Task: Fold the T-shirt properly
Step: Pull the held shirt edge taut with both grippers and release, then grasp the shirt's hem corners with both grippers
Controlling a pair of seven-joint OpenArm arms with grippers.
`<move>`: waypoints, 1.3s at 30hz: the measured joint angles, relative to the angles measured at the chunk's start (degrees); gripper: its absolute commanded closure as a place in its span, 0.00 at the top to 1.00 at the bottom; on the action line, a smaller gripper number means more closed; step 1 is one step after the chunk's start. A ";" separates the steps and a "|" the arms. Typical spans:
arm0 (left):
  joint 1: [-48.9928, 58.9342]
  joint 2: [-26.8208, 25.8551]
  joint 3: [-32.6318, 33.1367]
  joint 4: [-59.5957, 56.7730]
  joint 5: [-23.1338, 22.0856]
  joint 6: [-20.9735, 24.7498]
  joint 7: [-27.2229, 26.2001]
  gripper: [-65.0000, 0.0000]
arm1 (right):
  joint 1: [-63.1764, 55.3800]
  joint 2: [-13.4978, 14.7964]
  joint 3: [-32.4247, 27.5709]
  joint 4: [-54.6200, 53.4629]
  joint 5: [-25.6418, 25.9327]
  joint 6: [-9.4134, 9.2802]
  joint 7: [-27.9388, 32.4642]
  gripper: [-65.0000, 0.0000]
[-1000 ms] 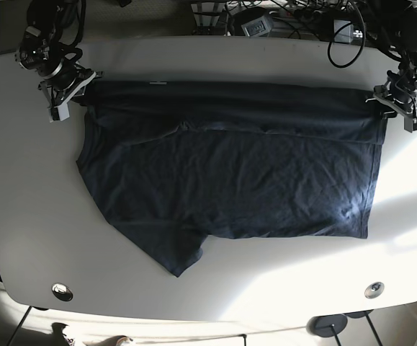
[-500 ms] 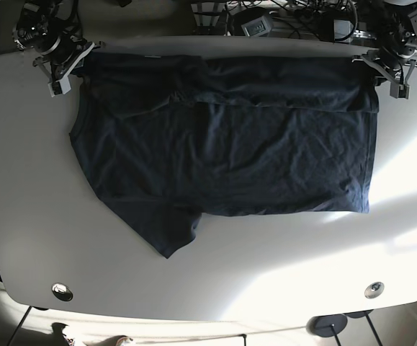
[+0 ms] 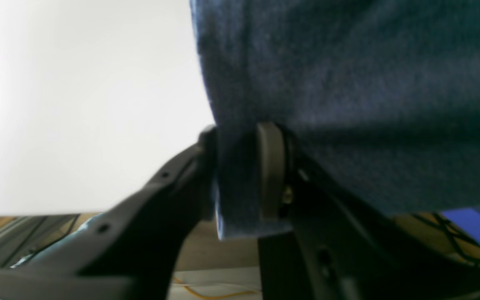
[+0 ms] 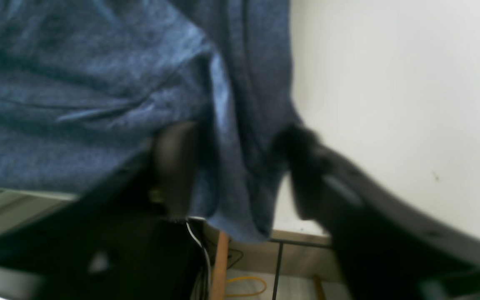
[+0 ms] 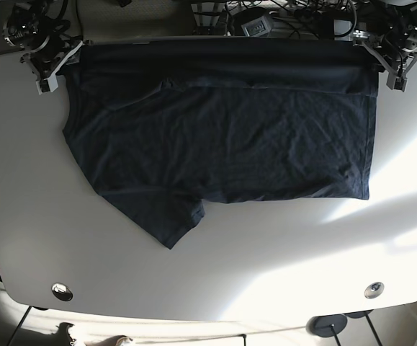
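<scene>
Both grippers, left gripper (image 5: 389, 63) and right gripper (image 5: 50, 63), now releasing the dark navy cotton T-shirt (image 5: 222, 137), have dragged its folded edge to the white table's (image 5: 280, 274) far edge, keeping the fold.

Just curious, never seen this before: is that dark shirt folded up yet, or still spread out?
Mostly spread: the dark navy T-shirt lies flat on the white table, one sleeve sticking out; only its far edge is doubled over.

One dark blue T-shirt (image 5: 222, 144) lies on one white table (image 5: 280, 274). Two grippers, the left gripper (image 5: 394, 61) and the right gripper (image 5: 50, 65), sit at the far edge. Two round metal fittings (image 5: 62, 292) mark the near corners.
</scene>
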 measured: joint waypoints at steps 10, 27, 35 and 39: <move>-6.40 -0.13 0.11 10.82 -0.24 -0.02 2.86 0.46 | 5.46 -1.09 0.07 4.55 4.57 -0.02 -0.87 0.60; -44.04 5.01 3.41 -7.41 14.38 0.22 4.52 0.46 | 48.24 -0.90 -16.55 -26.47 -11.02 -0.42 1.51 0.60; -46.23 4.96 3.39 -9.16 14.38 0.22 4.39 0.46 | 60.87 -0.66 -23.82 -57.00 -14.78 -0.46 19.12 0.60; -46.01 4.96 3.39 -9.16 14.38 0.22 4.39 0.46 | 61.48 1.46 -25.05 -62.07 -14.80 -0.46 24.44 0.60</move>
